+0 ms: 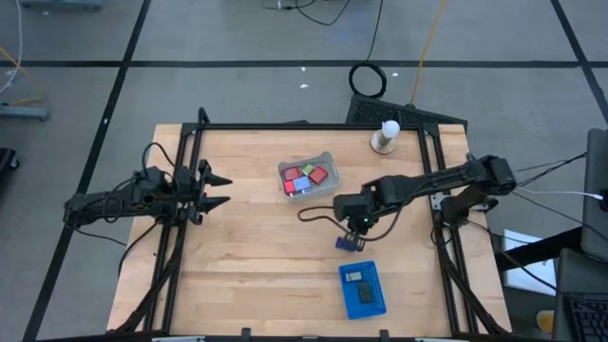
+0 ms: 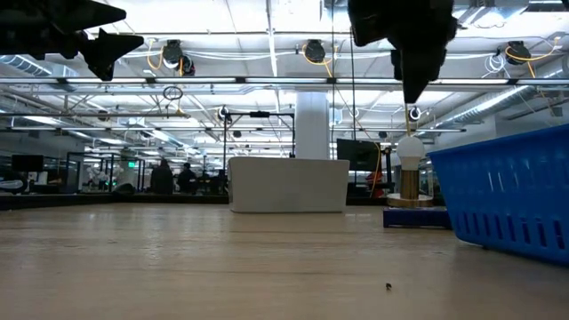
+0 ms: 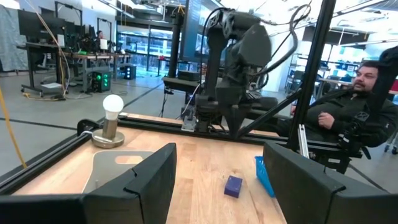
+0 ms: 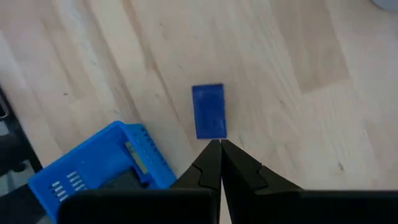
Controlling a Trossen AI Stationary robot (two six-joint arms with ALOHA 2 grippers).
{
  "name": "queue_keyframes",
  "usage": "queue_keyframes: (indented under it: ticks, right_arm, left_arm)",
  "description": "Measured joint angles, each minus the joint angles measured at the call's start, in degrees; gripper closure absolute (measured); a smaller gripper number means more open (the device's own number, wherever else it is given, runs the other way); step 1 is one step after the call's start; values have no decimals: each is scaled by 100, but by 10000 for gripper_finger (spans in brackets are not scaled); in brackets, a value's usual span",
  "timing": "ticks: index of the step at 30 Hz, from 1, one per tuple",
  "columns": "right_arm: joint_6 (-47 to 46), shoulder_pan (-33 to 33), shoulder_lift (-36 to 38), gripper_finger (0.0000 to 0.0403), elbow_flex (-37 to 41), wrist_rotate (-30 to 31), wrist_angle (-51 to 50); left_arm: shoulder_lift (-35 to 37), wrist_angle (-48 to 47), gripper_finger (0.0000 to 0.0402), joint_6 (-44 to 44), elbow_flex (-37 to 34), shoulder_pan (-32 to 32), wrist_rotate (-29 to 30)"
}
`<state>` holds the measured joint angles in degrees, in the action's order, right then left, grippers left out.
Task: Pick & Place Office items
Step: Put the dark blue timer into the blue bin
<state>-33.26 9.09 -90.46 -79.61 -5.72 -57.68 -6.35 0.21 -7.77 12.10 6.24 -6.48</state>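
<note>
A small dark-blue block — flat-faced, rectangular, smooth — lay on the pale wooden table, between the translucent bin of coloured pieces and the ribbed blue tray. The right gripper hung well above the block, fingers pressed together, holding nothing. The left gripper waited at the table's left edge — half spread, empty.

High view straight down over the whole table, low view level along its top, right wrist view above the dark blue block, left wrist view also catching it
</note>
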Motion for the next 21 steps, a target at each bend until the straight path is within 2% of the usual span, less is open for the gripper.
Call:
queue_keyframes:
  ticks: [3,8,13,21]
  right_arm:
    - [-335,4,-498,403,-721,-4,-262]
    - [-804,5,-1169,403,-1418,-54,-415]
    - [-1120,76,-1507,403,-1570,-543,-323]
    - [-1155,92,-1607,396,-1477,-486,-213]
  left_arm:
    - [-2,0,158,2,0,0,0]
    - [0,1,158,3,0,0,15]
    - [0,0,158,4,0,0,33]
    - [-2,2,158,4,0,0,40]
